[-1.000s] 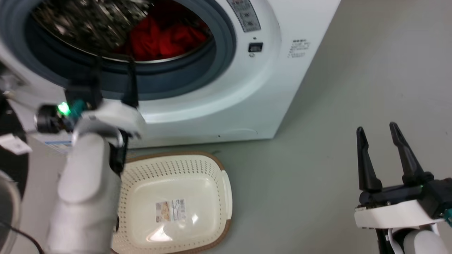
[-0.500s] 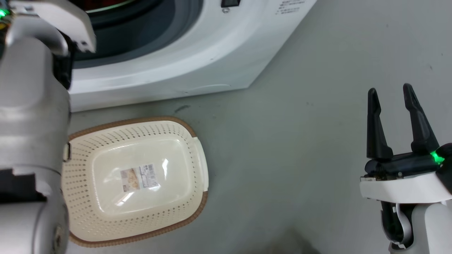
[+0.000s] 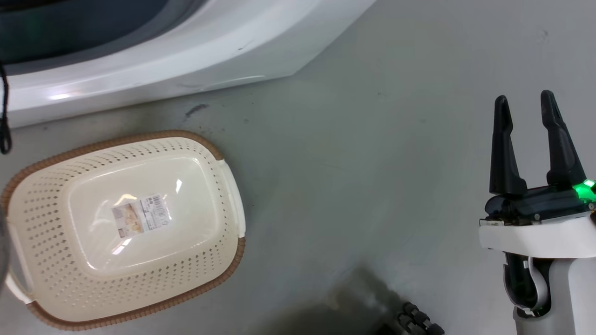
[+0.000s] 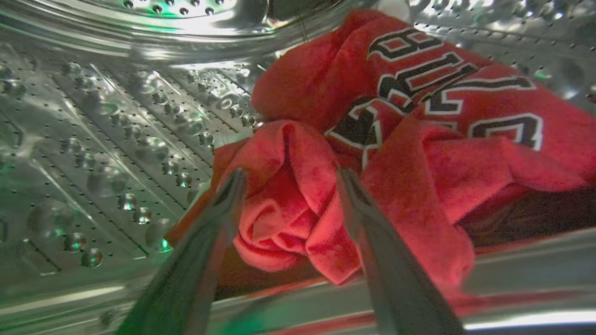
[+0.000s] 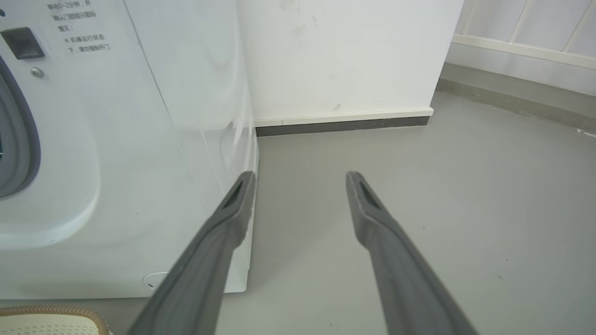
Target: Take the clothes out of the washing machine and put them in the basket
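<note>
left gripper, fingers parted, straddles a fold of the clothes inside the washing machine; right gripper parted, idle. basket holds no clothes: all transfer remains.

The clothes lie inside the washing machine, the basket on the floor just before it.

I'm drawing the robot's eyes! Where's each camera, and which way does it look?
Head: up top, looking down at the basket and floor; right end effector shows.
Left wrist: inside the drum, facing the red clothes; left end effector open around a fold.
Right wrist: low, facing the washing machine and wall; its fingers show.
Shared: head and right wrist see the basket.
</note>
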Controlling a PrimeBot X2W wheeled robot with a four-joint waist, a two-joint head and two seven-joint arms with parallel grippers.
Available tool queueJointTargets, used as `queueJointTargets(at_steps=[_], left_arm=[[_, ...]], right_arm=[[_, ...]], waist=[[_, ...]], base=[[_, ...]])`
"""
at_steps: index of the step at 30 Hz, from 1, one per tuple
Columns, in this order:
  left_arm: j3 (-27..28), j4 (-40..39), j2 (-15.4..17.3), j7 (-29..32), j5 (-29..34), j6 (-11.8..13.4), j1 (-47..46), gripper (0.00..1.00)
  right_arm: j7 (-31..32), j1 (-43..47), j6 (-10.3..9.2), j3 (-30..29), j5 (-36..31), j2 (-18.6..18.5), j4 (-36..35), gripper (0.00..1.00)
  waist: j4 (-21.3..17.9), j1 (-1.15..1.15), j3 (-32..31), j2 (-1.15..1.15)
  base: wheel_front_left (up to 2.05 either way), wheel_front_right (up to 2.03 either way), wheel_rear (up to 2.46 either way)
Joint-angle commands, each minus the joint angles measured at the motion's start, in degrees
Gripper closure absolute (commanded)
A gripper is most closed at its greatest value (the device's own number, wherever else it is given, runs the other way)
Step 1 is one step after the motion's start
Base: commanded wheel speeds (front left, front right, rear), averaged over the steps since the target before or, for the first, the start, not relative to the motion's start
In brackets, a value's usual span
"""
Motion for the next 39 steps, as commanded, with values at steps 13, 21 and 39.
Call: queueJointTargets(at_steps=[13, 21, 39], left_arm=[[-3.23, 1.95, 2.35, 12.79, -1.79, -0.29, -7.47, 0.0], [-4.65, 2.37, 3.14, 14.32, -3.66, -0.3, -7.06, 0.0], [-8.49, 0.09, 3.48, 5.07, -8.83, -0.3, -1.51, 1.0]], right_arm=[[-0.12, -2.02, -0.03, 0.22, 2.86, 0.09, -1.3, 0.0], [-0.12, -2.3, -0.03, 1.08, 3.74, 0.09, -1.44, 0.0], [-0.12, -2.66, -0.03, 0.44, 2.1, 0.09, -1.18, 0.0]], waist=[[-3.03, -0.01, 6.25, 0.0], [-3.43, -0.01, 6.8, 0.0], [-2.37, -0.01, 2.08, 0.0]], base=[[0.0, 0.0, 0.0], [0.0, 0.0, 0.0], [0.0, 0.0, 0.0]])
